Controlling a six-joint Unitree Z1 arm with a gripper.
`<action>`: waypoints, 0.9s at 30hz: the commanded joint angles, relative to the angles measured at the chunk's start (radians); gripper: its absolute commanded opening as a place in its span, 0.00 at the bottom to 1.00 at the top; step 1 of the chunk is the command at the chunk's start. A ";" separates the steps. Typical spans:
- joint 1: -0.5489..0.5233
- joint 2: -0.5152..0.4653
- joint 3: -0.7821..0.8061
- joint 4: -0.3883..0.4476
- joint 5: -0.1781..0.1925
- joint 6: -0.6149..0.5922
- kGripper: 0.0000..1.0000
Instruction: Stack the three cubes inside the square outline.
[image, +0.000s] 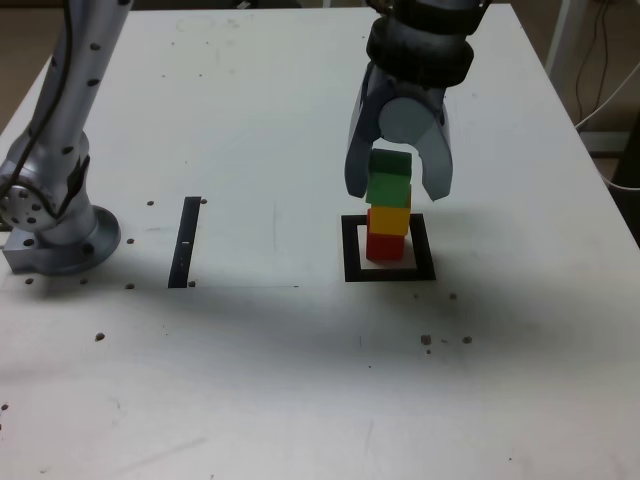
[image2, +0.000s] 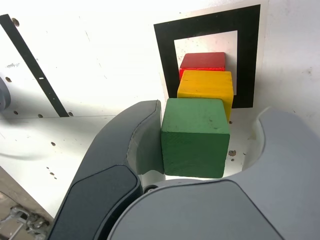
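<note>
Releasing the green cube (image: 389, 177) cleanly looks like the step in hand. It sits on top of the yellow cube (image: 390, 220), which sits on the red cube (image: 386, 246), and all three stand inside the square outline (image: 389, 273). The gripper (image: 397, 190) hangs around the green cube with its jaws parted: in the wrist view one jaw seems to touch or nearly touch one side face of the green cube (image2: 195, 137), while a clear gap shows between the other jaw and the opposite face. So the claw is open rather than clamped, and the cube appears to rest on the stack by its own weight.

To do this well, I would judge that the jaws should spread evenly until both are clear of the green cube, and only then should the arm lift straight up away from the square outline. Any sideways drift while one jaw is near the cube could nudge the top cube or tip the whole column.

No real container is in play. The square outline serves as the target area; its white centre holds the red cube (image2: 202, 61), with the yellow cube (image2: 205, 86) stacked above. A narrow black strip (image: 186, 241) lies well apart from the square outline, bare.
</note>
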 joint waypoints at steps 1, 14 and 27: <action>0.002 -0.004 0.002 0.006 -0.001 0.001 0.98; 0.002 -0.068 -0.001 0.015 0.010 0.000 0.99; -0.001 -0.178 0.056 0.024 0.026 -0.012 1.00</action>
